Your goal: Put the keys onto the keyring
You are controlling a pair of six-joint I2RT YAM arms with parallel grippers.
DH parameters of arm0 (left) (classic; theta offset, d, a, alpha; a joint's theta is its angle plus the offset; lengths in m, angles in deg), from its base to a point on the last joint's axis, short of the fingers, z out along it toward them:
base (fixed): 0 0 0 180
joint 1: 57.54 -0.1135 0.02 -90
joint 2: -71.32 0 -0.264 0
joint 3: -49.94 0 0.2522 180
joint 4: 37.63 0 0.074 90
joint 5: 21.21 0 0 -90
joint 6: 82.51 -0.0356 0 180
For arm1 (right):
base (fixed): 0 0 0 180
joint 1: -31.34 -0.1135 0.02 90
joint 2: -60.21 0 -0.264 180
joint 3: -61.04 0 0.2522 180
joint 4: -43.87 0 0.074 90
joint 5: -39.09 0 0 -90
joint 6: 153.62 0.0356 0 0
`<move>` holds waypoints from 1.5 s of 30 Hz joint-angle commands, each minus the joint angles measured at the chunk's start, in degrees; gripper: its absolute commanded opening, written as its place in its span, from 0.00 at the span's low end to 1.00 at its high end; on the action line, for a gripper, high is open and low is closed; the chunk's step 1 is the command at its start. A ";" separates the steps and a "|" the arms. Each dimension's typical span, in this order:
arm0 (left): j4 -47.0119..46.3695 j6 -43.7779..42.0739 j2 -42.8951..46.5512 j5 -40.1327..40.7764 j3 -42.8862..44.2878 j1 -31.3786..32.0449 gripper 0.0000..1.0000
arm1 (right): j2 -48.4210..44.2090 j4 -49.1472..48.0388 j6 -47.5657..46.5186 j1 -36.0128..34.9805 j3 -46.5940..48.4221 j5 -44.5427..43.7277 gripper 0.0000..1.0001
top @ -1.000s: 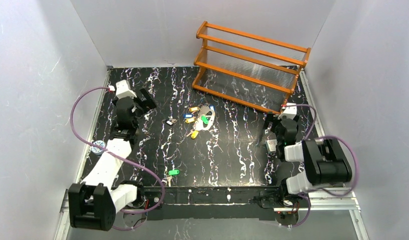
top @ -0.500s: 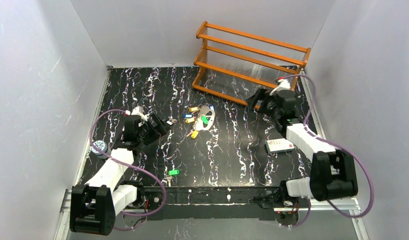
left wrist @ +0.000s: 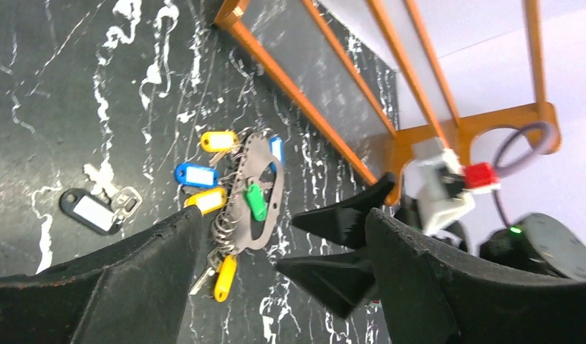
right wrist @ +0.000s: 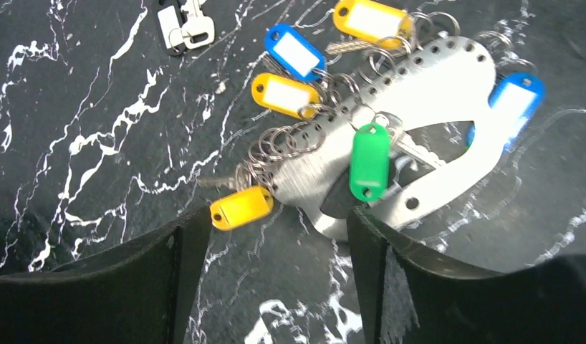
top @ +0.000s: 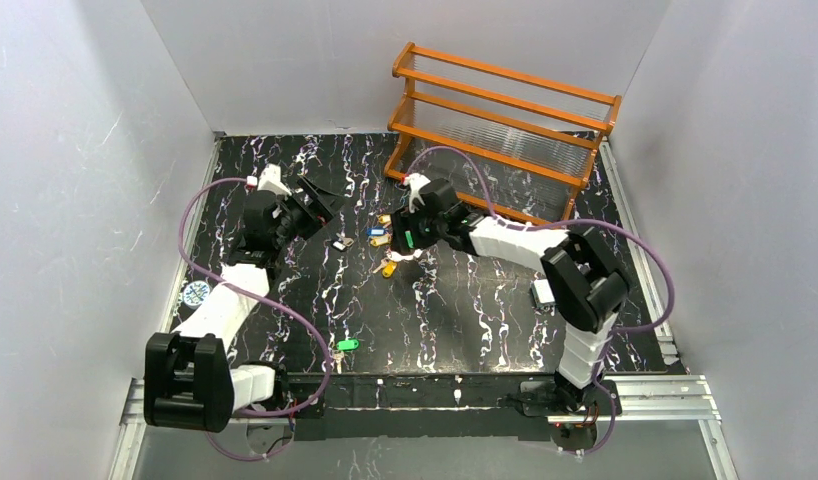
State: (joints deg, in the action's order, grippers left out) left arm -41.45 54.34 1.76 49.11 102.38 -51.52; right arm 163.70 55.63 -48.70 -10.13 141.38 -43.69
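Observation:
The keyring [right wrist: 426,79] is a silvery oval plate with punched holes, lying flat mid-table. Yellow [right wrist: 241,206], blue [right wrist: 294,51] and green [right wrist: 369,161] keys hang on it by small rings. A dark key [left wrist: 95,212] lies loose to its left, and a green key [top: 346,344] lies alone near the front edge. My right gripper [right wrist: 276,218] hovers open just over the keyring's near end, with nothing between its fingers. My left gripper [left wrist: 283,213] is open and empty, raised to the left of the keyring [left wrist: 260,188] and pointing at it. In the top view the right gripper [top: 410,228] hides part of the keyring.
An orange wooden rack [top: 500,130] stands at the back right, close behind the keyring. A small round blue-white can [top: 196,293] sits at the left edge. A white box [top: 543,292] lies on the right side, partly under the right arm. White walls surround the table.
The right arm swung from the right side across to the keyring. The left gripper moved toward the middle, now aimed at the keyring. Both grippers' jaws narrowed a little.

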 commanded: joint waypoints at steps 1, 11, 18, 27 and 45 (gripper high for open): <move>-0.54 1.47 3.66 -1.98 1.41 0.31 0.81 | 5.38 6.99 -3.11 -1.52 7.86 -1.72 0.70; 6.34 1.64 14.14 -1.62 1.03 0.31 0.88 | 11.64 10.02 -1.10 -2.76 10.29 -2.65 0.70; 10.01 0.48 16.30 -0.07 2.03 0.31 0.90 | 10.69 10.96 -1.27 -2.99 7.47 5.25 0.70; 12.12 -1.09 12.54 -0.78 1.55 0.31 0.92 | 1.98 13.26 1.35 -2.89 -3.60 16.91 0.55; 2.50 -0.22 -9.81 4.62 -6.50 20.37 0.70 | -12.20 7.75 7.40 12.71 -16.42 25.52 0.51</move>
State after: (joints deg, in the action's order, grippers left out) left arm -35.81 54.63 -5.82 49.43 98.40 -35.46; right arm 148.44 66.58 -44.26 -1.93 128.47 -23.25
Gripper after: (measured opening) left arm 0.705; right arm 0.522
